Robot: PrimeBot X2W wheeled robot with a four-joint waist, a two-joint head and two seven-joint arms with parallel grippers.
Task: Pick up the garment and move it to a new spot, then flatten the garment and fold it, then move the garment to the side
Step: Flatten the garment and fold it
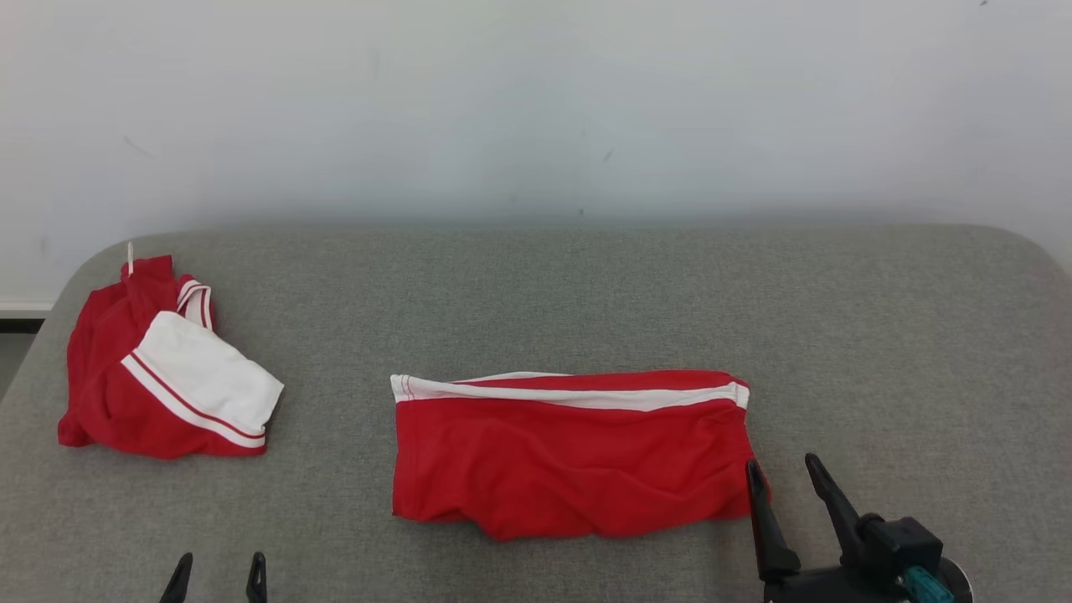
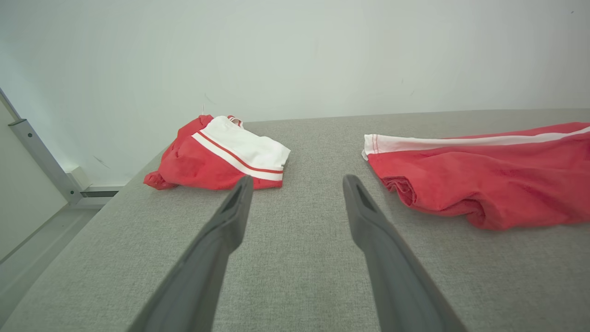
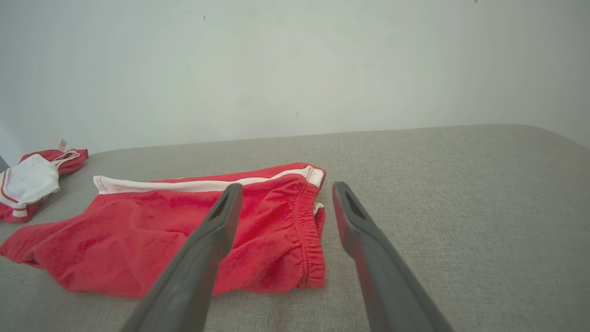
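Both empty, wide open — left claw [image 1: 222,559], right claw [image 1: 782,462] — over grey surface [image 1: 586,293], pale wall [image 1: 536,109]

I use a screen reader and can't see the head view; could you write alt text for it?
Red shorts with a white stripe lie flat on a grey table, the open right gripper by their right edge. Another red-and-white garment is bunched far left; the open left gripper pokes in at the bottom.

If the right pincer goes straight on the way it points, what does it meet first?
Likely the waistband end of the red shorts, just ahead of the right pincer; depth is unclear.
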